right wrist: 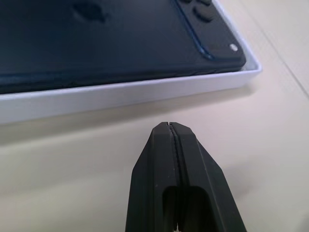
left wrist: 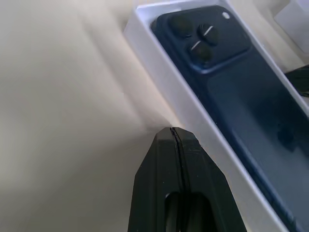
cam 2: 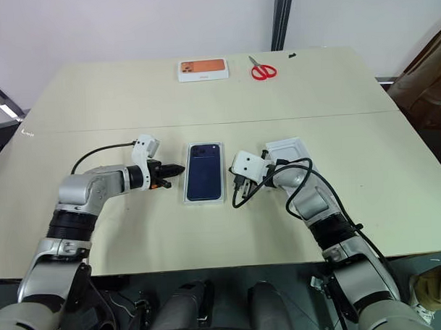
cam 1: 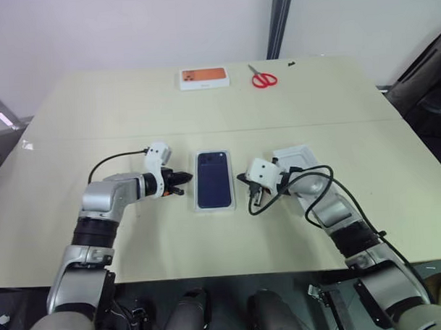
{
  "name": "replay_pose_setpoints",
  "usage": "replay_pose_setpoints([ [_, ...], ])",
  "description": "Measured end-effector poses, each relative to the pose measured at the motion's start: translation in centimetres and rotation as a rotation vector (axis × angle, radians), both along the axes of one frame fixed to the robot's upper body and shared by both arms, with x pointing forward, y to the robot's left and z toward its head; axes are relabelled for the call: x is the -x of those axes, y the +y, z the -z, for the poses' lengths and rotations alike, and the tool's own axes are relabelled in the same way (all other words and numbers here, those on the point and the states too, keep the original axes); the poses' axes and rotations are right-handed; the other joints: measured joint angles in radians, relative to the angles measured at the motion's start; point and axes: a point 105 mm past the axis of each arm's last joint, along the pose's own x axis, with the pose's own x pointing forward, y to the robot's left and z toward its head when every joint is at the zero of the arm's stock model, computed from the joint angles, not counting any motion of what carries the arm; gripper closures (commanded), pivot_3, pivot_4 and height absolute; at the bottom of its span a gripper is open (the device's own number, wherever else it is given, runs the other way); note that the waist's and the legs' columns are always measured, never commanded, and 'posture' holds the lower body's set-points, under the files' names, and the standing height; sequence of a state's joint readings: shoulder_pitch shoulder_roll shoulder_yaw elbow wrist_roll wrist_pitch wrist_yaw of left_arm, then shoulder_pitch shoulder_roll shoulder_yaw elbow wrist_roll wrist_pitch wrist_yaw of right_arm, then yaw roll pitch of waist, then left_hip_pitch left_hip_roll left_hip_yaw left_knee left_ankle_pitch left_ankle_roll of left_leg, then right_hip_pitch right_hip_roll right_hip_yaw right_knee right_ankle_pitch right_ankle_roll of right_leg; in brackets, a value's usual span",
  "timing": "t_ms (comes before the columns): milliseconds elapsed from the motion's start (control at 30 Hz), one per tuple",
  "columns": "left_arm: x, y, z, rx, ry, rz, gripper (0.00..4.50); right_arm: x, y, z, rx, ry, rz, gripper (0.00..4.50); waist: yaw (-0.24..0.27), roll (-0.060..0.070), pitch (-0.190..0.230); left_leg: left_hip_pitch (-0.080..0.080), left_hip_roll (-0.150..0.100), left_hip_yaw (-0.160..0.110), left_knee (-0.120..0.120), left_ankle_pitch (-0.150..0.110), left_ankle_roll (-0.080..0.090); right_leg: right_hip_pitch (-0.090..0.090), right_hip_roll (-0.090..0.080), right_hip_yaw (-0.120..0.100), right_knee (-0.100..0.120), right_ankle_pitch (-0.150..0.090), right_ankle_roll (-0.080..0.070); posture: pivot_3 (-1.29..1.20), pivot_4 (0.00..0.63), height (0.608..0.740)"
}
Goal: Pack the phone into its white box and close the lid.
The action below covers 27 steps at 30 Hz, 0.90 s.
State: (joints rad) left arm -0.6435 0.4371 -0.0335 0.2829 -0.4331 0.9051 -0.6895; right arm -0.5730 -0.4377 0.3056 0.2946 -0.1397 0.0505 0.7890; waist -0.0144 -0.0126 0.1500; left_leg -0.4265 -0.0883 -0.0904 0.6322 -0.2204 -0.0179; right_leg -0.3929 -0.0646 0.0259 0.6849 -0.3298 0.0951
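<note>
The dark navy phone (cam 1: 213, 178) lies back up inside the white box (left wrist: 164, 82) at the middle of the table, its camera cluster at the far end. My left gripper (cam 1: 183, 178) is shut and empty, its tip just off the box's left wall. My right gripper (cam 1: 243, 180) is also shut and empty, its tip pointing at the box's right wall (right wrist: 120, 94) with a small gap of table between. The lid (cam 1: 300, 158), a shallow white cover, lies open side up on the table behind my right wrist, partly hidden by it.
An orange-topped white box (cam 1: 204, 78) and red-handled scissors (cam 1: 263, 79) lie at the far edge of the beige table (cam 1: 117, 118). A small dark object (cam 1: 291, 63) sits near the far right corner.
</note>
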Motion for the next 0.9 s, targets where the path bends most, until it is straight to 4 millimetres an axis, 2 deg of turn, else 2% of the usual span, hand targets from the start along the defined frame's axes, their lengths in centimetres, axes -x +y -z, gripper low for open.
replay_pose_setpoints([
  [67, 0.2, -0.7, 0.1, 0.004, 0.007, 0.026, 4.48, 0.2, 0.3, -0.2, -0.012, 0.006, -0.015, 4.5, 0.0, 0.0, 0.0, 0.0, 0.0, 0.0, 0.0, 0.0, 0.0, 0.0, 0.0, 0.0, 0.0, 0.0, 0.0, 0.0, 0.15, 0.734],
  [167, 0.7, -2.0, 0.1, 0.015, 0.028, 0.066, 4.48, 0.8, -0.8, -0.3, 0.004, 0.017, -0.027, 4.5, 0.007, 0.0, 0.0, 0.0, 0.0, 0.0, 0.001, 0.0, 0.0, 0.002, 0.0, 0.0, -0.001, 0.0, 0.0, 0.0, 0.15, 0.734],
  [333, 1.9, -5.4, 0.3, 0.054, 0.059, 0.156, 4.48, 2.4, -4.2, -0.2, 0.029, 0.053, 0.016, 4.5, 0.01, 0.0, 0.0, 0.0, 0.0, 0.0, 0.001, 0.0, 0.001, 0.002, -0.001, 0.0, -0.001, 0.0, 0.0, 0.0, 0.15, 0.734],
  [500, 3.0, -9.1, 0.7, 0.093, 0.081, 0.24, 4.48, 2.9, -7.6, -0.6, 0.057, 0.069, 0.118, 4.5, 0.003, -0.001, 0.0, 0.0, 0.0, 0.0, 0.001, 0.0, 0.001, 0.002, 0.0, 0.0, -0.001, 0.0, 0.0, 0.0, 0.15, 0.734],
  [633, 3.6, -11.1, 0.7, 0.091, 0.085, 0.299, 4.48, 3.1, -9.4, -1.0, 0.067, 0.07, 0.172, 4.5, 0.003, -0.001, 0.001, 0.0, 0.0, 0.0, 0.001, 0.0, 0.001, 0.002, 0.0, 0.0, -0.001, 0.0, 0.0, 0.0, 0.15, 0.734],
  [900, 2.8, -11.2, 0.6, 0.072, 0.066, 0.311, 4.48, 3.8, -9.9, -0.7, 0.06, 0.083, 0.189, 4.5, 0.003, -0.001, 0.001, 0.0, 0.0, 0.001, 0.001, 0.0, 0.001, 0.002, 0.0, 0.0, -0.001, 0.0, 0.0, 0.0, 0.15, 0.734],
])
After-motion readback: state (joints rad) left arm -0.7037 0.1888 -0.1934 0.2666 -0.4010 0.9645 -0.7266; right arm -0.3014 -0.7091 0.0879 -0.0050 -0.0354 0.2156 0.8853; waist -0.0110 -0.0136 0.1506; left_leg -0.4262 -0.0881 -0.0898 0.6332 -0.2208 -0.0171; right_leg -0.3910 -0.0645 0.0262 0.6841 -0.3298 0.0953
